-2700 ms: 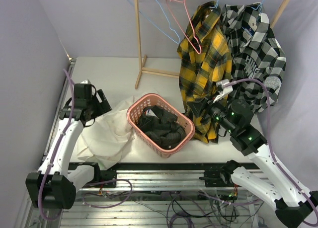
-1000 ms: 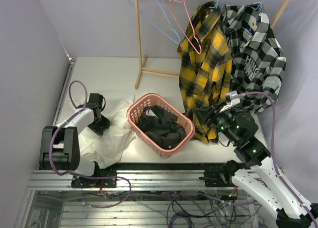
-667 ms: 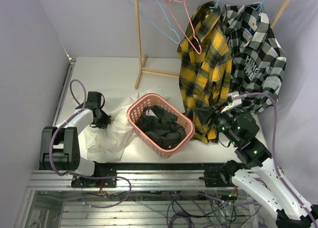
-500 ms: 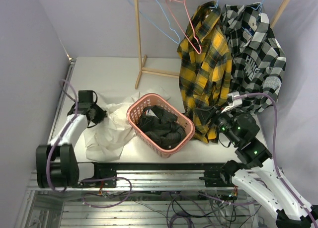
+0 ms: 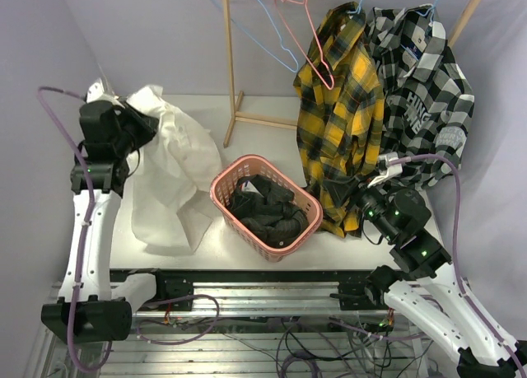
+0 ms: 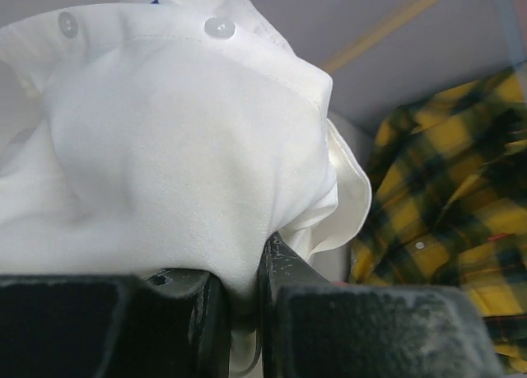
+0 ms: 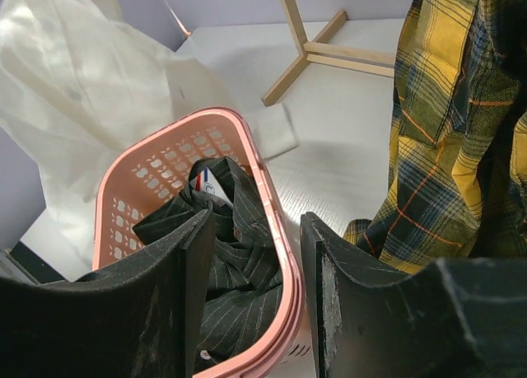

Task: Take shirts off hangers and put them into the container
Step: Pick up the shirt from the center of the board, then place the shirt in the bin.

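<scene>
My left gripper (image 5: pixel 136 129) is raised at the far left and shut on the plain white shirt (image 5: pixel 169 172), which hangs from it down to the table. In the left wrist view the white cloth (image 6: pixel 165 147) is pinched between the jaws (image 6: pixel 243 287). The pink container (image 5: pixel 221 183) holds the dark pinstriped shirt (image 5: pixel 263 209). My right gripper (image 5: pixel 344 189) stands open with nothing in it beside the basket's right rim (image 7: pixel 265 180), in front of the yellow plaid shirt (image 5: pixel 338 106). That shirt and the checked one (image 5: pixel 420 90) each hang on a hanger. Empty blue (image 5: pixel 255 28) and pink (image 5: pixel 306 44) hangers hang on the rail.
A wooden rack pole (image 5: pixel 229 65) and its foot (image 5: pixel 263 120) stand behind the basket. The plaid shirt's hem (image 7: pixel 445 106) drapes onto the table just right of my right fingers. A wall runs close along the left side.
My left gripper closed on the white shirt on the table and lifted it up and back to the far left. The right arm has stayed put.
</scene>
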Tool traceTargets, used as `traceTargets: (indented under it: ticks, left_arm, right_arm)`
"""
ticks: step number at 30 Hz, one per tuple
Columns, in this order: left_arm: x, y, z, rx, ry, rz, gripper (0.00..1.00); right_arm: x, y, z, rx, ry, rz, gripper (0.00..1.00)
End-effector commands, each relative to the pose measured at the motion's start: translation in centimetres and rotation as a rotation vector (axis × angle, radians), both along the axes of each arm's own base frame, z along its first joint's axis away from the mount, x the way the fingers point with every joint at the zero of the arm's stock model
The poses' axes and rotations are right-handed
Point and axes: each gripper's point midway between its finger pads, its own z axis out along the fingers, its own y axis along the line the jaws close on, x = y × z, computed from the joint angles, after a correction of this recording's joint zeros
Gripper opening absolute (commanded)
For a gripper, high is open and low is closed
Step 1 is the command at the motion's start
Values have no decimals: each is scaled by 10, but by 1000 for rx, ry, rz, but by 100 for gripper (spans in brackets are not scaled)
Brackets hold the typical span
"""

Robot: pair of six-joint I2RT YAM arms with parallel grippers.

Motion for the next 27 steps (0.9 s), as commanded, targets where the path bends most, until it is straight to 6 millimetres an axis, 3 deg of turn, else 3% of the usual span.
traceTargets:
  ticks: [1,7,13,16,18,20,22,27]
  left_arm:
    - [-7,-9,93,76,-192,-94,7]
    - [-12,-37,192,32,-400,-231,7]
    - [-18,-72,278,-43,-599,-424,7]
    - [-32,-95,321,-99,-713,-531,7]
    - [-43,-120,338,-130,-758,-616,7]
    - [-59,-158,344,-154,-769,-739,7]
    - [-69,-196,330,-139,-727,-840,7]
    - [-99,-267,257,11,-553,-979,7]
  right_arm:
    - [0,2,9,26,-19,4,46]
    - [0,4,9,37,-15,14,46]
    - [0,6,10,35,-15,21,46]
    - [0,6,11,35,-15,22,46]
    - [0,6,11,33,-14,20,46]
    - [0,5,12,33,-15,17,46]
    - [-1,3,13,32,-17,11,46]
    - [-1,-3,12,20,-17,-17,46]
